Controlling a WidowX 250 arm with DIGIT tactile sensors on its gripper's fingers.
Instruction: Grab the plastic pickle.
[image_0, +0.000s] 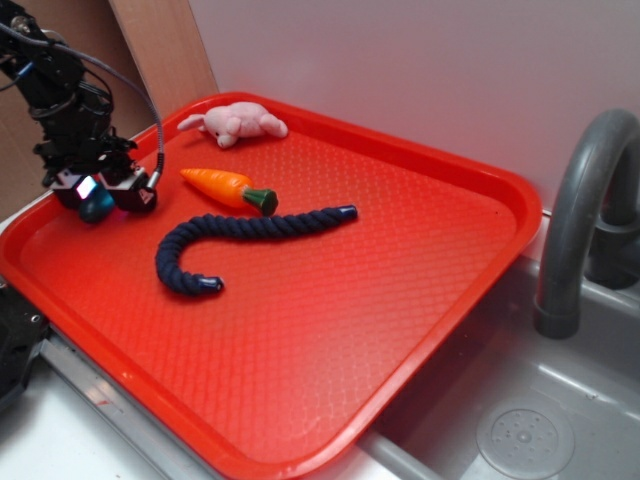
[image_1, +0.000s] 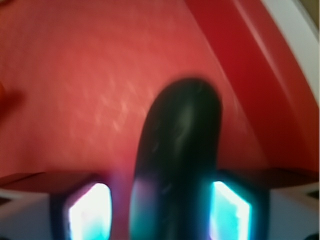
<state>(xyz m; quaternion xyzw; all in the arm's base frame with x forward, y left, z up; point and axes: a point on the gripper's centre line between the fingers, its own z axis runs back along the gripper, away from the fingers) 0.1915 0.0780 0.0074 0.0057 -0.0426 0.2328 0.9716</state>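
A: Where's the arm?

B: At the far left of the tray (image_0: 470, 250), coming down from the upper-left corner of the exterior view, black links and a cable looping over it. The gripper (image_0: 100, 200) hangs low over the tray's left part, just inside the rim.

A: And the claw?

B: Closed on the pickle (image_1: 180, 165). In the wrist view the dark capsule stands between the two fingers (image_1: 87, 210), its rounded end sticking out past them over the red surface (that view is blurred, so exact contact is hard to judge). From outside, only a teal end shows at the gripper tip.

A: Is the pickle touching the tray?

B: I can't tell from either view.

A: Count the rest.

B: One carrot (image_0: 225, 187), orange with a green top, lying to the right of the gripper. One navy rope (image_0: 235, 240), curved like a hook, just in front of the carrot. One pink plush toy (image_0: 235, 122) near the tray's far rim. One grey tap (image_0: 585, 220) at the right, over a sink (image_0: 525, 435)
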